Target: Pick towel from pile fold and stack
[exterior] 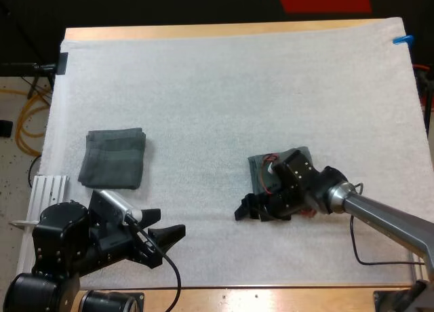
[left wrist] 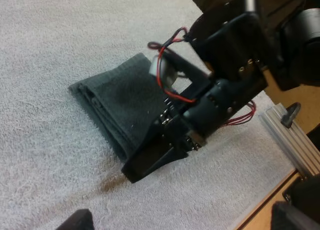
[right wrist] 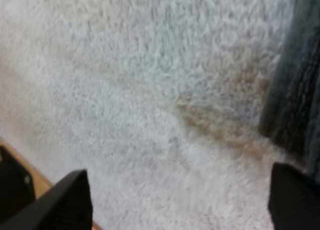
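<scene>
Towels number two, both of dark grey-green terry cloth. One folded towel (exterior: 112,159) lies as a neat rectangle at the left of the high view. The second towel (exterior: 260,169), a thick layered pad (its stacked edges show in the left wrist view), sits right of centre, partly under the right arm. Two tools appear. The left tool (exterior: 169,225), at lower left, hangs over the white mat (exterior: 237,88) with its black fingers spread and nothing between them. The right tool (exterior: 244,209) sits low at the second towel's near edge, fingers likewise apart and gripping nothing. The mat is nubbly, with a brownish stain (right wrist: 215,120) beside that towel, and lies on a wooden worktop (exterior: 203,31).
</scene>
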Robot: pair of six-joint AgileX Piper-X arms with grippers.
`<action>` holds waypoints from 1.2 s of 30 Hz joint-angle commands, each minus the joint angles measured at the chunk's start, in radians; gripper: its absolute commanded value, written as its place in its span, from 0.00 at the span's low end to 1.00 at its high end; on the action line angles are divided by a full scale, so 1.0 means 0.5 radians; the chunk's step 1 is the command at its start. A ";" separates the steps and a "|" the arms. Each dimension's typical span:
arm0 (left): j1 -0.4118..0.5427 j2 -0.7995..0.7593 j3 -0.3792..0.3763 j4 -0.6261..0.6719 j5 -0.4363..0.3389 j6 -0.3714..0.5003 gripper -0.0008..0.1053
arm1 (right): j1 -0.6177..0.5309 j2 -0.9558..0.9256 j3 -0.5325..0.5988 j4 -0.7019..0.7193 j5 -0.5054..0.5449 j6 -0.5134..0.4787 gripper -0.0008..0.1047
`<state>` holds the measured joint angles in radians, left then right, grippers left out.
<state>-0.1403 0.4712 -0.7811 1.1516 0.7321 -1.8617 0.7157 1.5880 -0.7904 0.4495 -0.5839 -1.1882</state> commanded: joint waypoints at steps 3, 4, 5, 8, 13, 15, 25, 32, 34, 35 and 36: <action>-0.001 -0.011 -0.011 -0.009 0.012 0.006 0.64 | 0.001 -0.021 0.003 -0.026 -0.063 -0.021 0.68; -0.001 -0.011 -0.011 -0.009 0.012 0.006 0.64 | 0.001 -0.046 0.003 -0.032 -0.087 -0.024 0.68; -0.001 -0.011 -0.011 -0.009 0.012 0.006 0.64 | 0.001 -0.075 0.003 -0.038 -0.112 -0.023 0.68; -0.001 -0.011 -0.011 -0.009 0.012 0.006 0.64 | 0.001 -0.209 -0.004 -0.038 -0.120 -0.023 0.68; -0.001 -0.011 -0.011 -0.015 0.000 0.026 0.64 | 0.001 -0.542 -0.027 -0.038 0.075 -0.025 0.68; -0.001 -0.011 -0.008 -0.044 -0.003 0.026 0.64 | 0.001 -0.681 -0.040 -0.038 0.182 -0.025 0.68; -0.021 0.206 -0.007 -0.167 -0.004 0.023 0.64 | 0.001 -1.306 -0.135 0.344 0.638 -0.451 0.87; -0.155 0.559 -0.007 -0.335 -0.055 0.018 0.65 | 0.001 -1.629 -0.135 0.634 1.081 -0.620 0.86; -0.249 0.685 -0.007 -0.413 -0.153 -0.001 0.68 | 0.001 -1.686 -0.135 0.687 1.122 -0.635 0.86; -0.308 0.760 -0.007 -0.480 -0.220 -0.020 0.70 | 0.001 -1.714 -0.135 0.716 1.144 -0.639 0.86; -0.348 0.810 -0.007 -0.518 -0.276 -0.044 0.71 | 0.001 -1.727 -0.135 0.726 1.154 -0.639 0.86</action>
<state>-0.3129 0.8767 -0.7811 0.9107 0.6151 -1.8782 0.7157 0.7303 -0.8502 0.8049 -0.0208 -1.4959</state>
